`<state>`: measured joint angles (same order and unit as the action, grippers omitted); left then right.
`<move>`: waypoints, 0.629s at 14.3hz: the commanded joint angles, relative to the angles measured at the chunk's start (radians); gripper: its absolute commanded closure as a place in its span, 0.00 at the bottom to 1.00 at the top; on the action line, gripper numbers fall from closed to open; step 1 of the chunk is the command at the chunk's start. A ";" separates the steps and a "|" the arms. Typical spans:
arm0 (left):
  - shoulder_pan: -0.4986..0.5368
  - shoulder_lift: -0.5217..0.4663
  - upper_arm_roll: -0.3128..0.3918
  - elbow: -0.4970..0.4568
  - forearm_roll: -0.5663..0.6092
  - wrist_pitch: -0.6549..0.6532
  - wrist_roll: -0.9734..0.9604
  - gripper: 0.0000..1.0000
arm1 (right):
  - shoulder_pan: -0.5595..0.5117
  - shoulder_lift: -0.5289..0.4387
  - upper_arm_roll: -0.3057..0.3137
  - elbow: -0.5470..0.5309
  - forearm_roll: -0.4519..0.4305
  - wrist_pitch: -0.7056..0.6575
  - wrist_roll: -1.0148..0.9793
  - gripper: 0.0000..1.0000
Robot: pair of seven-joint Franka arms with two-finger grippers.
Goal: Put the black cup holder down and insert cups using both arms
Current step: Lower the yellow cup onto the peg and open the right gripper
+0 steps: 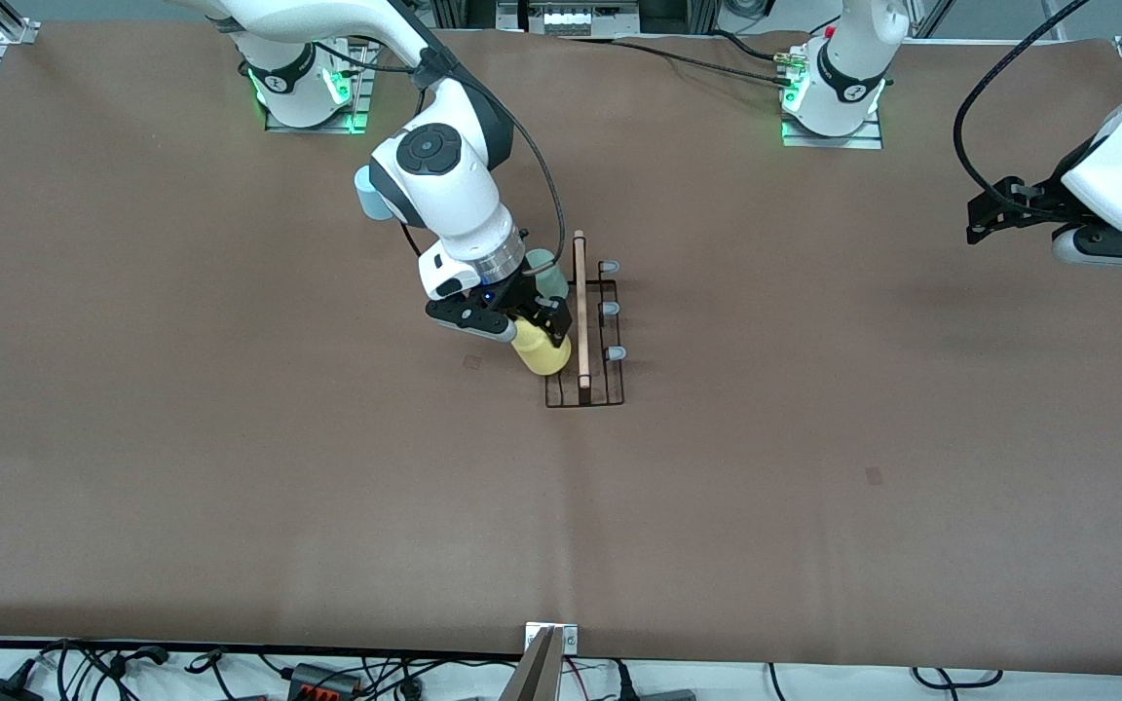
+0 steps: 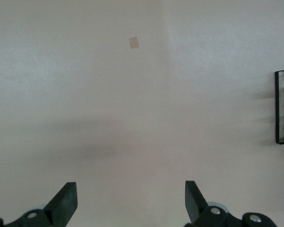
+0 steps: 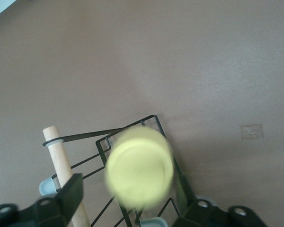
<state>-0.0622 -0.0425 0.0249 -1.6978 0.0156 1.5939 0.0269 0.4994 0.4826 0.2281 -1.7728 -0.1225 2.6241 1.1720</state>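
Releasing yellow cup [image 1: 542,352]: right tool [image 1: 529,326] over black cup holder [image 1: 587,382] | left tool [image 2: 128,203] spread, waiting over table [image 1: 814,467]

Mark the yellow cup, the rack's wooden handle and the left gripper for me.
yellow cup [image 1: 542,352], front view, on its side wall.
wooden handle [image 1: 580,302], front view, mid-rod.
left gripper [image 2: 131,205], left wrist view, midway between its open fingertips.

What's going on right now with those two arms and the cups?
Right gripper letting go of yellow cup, over black cup holder. Left gripper open, waiting at its table end. Nothing in the way.
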 commanded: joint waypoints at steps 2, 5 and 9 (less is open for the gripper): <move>-0.001 0.001 0.001 0.023 -0.022 -0.022 -0.004 0.00 | -0.048 -0.094 -0.004 0.010 -0.008 -0.147 -0.015 0.00; 0.001 0.001 0.004 0.023 -0.022 -0.022 -0.001 0.00 | -0.163 -0.238 0.007 0.012 0.030 -0.462 -0.203 0.00; -0.001 0.003 0.004 0.023 -0.022 -0.022 -0.004 0.00 | -0.422 -0.364 0.007 0.025 0.119 -0.816 -0.689 0.00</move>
<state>-0.0617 -0.0425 0.0260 -1.6948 0.0156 1.5922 0.0264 0.2131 0.1687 0.2158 -1.7349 -0.0498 1.9107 0.6948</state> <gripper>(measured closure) 0.000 0.000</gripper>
